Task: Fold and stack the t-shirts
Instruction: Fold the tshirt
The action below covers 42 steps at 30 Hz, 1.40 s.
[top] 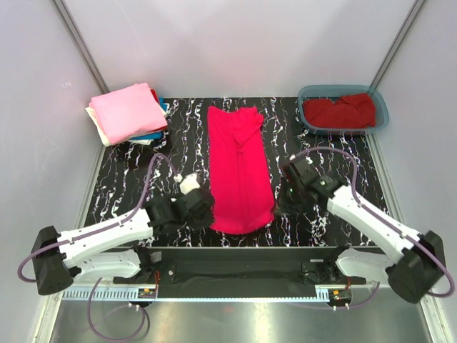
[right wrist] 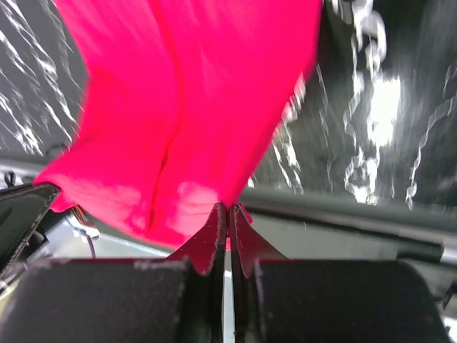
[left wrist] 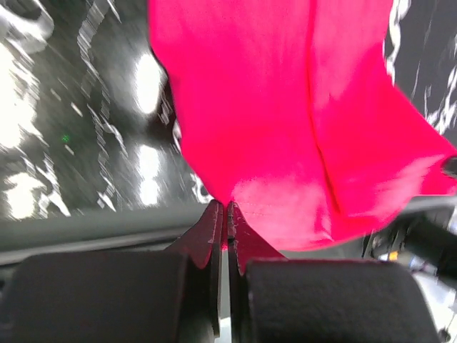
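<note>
A spread shirt [top: 239, 168] lies lengthwise down the middle of the table [top: 186, 136]. A stack of folded shirts [top: 128, 113] sits upper left, a tub [top: 343, 88] holding a crumpled shirt [top: 339, 111] upper right. The left gripper [top: 208, 213] and right gripper [top: 277, 209] flank the spread shirt's bottom hem, each pinching a corner

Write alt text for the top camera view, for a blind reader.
A pinkish-red t-shirt, folded into a long strip, lies down the middle of a black marbled table, with the left gripper and right gripper each pinching a near corner. A stack of folded shirts sits far left; a teal tub far right holds a darker red shirt.
</note>
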Each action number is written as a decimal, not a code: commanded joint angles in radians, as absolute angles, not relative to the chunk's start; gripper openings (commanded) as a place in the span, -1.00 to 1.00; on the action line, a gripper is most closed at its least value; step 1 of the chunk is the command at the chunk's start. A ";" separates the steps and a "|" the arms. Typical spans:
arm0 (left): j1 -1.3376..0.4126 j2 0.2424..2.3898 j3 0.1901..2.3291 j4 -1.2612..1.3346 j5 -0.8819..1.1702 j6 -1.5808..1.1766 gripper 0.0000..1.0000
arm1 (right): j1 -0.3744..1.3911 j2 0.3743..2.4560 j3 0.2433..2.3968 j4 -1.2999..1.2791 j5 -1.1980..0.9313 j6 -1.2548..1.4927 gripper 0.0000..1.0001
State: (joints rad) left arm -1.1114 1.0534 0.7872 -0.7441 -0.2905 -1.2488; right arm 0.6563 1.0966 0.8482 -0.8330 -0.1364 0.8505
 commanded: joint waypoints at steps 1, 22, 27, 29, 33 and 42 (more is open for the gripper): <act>-1.002 1.035 0.833 -0.715 -0.258 -1.105 -1.00 | 0.606 1.207 0.991 -0.838 -0.060 0.732 -1.00; -0.574 1.610 1.386 -0.698 -0.034 -0.623 -1.00 | 0.342 1.813 1.597 -0.862 -0.152 0.508 -1.00; -0.538 1.707 1.450 -0.718 -0.015 -0.592 -1.00 | 0.319 1.902 1.669 -0.864 -0.189 0.489 -1.00; -0.525 1.733 1.459 -0.716 -0.008 -0.583 -1.00 | 0.314 1.924 1.690 -0.867 -0.201 0.485 -1.00; -0.508 1.772 1.479 -0.712 -0.006 -0.569 -1.00 | 0.305 1.980 1.720 -0.862 -0.228 0.476 -1.00; -0.476 1.856 1.549 -0.724 0.025 -0.540 -1.00 | 0.293 2.065 1.799 -0.861 -0.249 0.479 -1.00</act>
